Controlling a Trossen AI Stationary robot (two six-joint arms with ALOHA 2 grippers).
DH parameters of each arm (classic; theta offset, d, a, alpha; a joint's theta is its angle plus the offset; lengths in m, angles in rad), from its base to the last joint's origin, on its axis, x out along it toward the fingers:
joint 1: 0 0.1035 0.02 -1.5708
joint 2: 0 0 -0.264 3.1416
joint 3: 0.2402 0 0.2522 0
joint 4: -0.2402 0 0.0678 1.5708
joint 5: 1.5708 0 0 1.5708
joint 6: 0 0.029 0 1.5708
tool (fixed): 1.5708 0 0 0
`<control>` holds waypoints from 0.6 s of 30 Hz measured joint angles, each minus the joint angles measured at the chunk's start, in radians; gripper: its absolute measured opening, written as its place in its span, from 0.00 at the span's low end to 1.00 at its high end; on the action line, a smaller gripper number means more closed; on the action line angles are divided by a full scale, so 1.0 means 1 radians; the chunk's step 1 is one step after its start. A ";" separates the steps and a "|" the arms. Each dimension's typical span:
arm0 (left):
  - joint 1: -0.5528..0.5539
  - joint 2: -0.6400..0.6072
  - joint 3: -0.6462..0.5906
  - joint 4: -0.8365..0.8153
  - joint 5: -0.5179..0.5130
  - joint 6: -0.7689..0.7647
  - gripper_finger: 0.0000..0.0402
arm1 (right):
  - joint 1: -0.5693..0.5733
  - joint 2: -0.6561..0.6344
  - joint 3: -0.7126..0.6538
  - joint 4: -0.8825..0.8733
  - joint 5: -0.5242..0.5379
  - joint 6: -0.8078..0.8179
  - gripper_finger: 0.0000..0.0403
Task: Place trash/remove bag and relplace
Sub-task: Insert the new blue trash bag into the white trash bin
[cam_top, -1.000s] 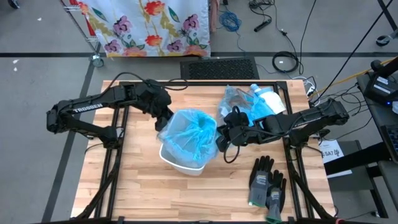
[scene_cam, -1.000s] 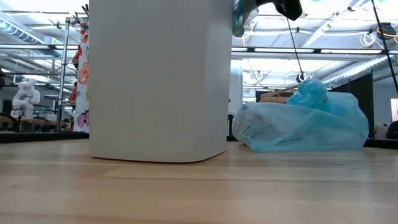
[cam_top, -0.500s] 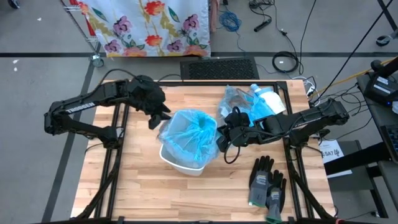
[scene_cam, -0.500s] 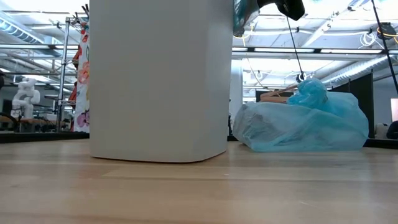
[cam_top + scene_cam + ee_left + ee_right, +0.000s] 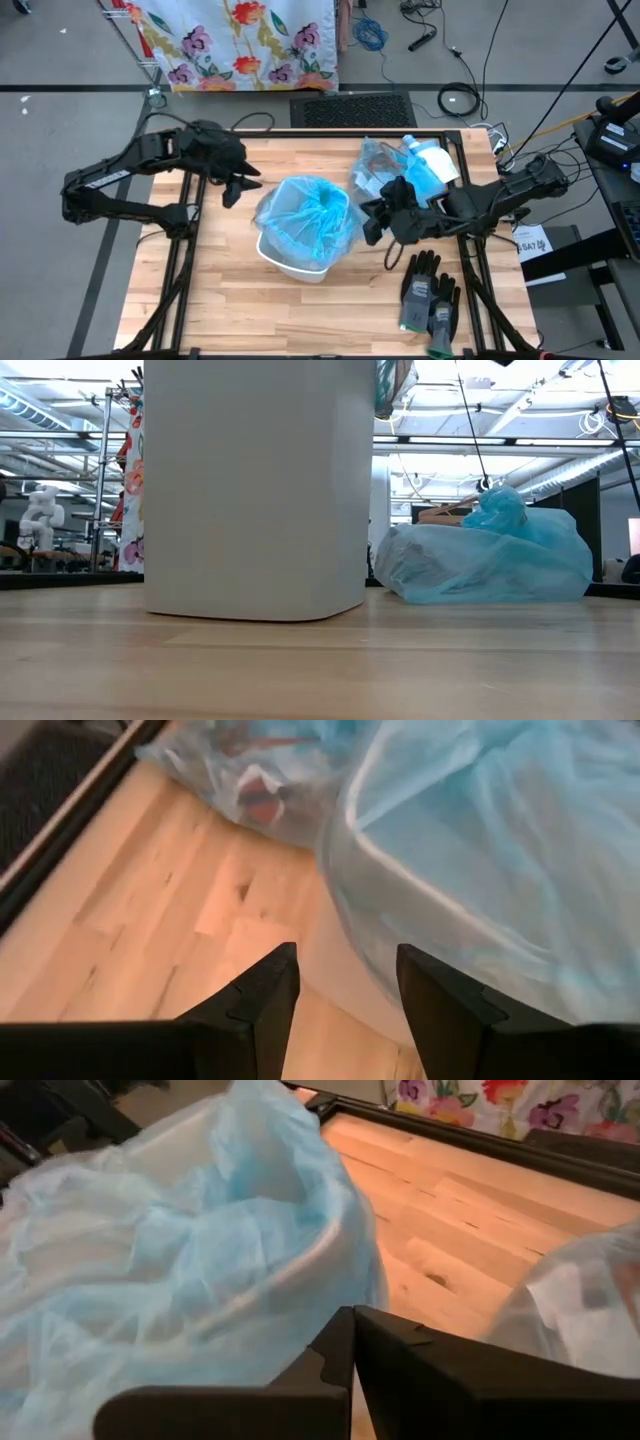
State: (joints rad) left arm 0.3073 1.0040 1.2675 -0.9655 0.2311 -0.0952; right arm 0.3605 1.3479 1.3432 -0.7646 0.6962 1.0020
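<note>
A white plastic bin [image 5: 292,262] with smooth walls and rounded corners stands mid-table on the pale wooden table [image 5: 220,300]. A thin, crinkly, translucent blue liner [image 5: 305,215] is draped over its rim and sags loosely inside. The left gripper [image 5: 237,188] hovers just left of the bin, at its far left corner, jaws apart and empty; its dark angular fingers [image 5: 255,1005] point at the liner's edge. The right gripper [image 5: 372,222] sits just right of the bin, jaws pressed together, holding nothing. Behind it, at the far right of the table, lies a full bag [image 5: 385,165] of the same filmy blue plastic, knotted at the top, soft and lumpy, with the trash showing dimly through it. A pair of knitted grey-black gloves [image 5: 430,292] lies at the near right.
</note>
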 joint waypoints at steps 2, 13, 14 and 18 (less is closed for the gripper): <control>0.000 -0.029 0.000 0.001 -0.009 -0.001 0.43 | 0.028 -0.001 0.012 -0.042 0.026 0.039 0.00; -0.006 -0.146 0.000 -0.054 -0.082 -0.005 0.43 | 0.151 0.092 0.260 -0.199 0.172 0.109 0.00; -0.011 -0.151 0.000 -0.059 -0.082 -0.009 0.43 | 0.157 0.111 0.286 -0.200 0.173 0.098 0.00; -0.036 -0.153 0.000 -0.090 -0.074 -0.011 0.43 | 0.180 0.195 0.395 -0.198 0.173 0.056 0.00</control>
State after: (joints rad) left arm 0.2714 0.8505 1.2675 -1.0557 0.1570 -0.1066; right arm 0.5405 1.5427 1.7384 -0.9622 0.8688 1.0576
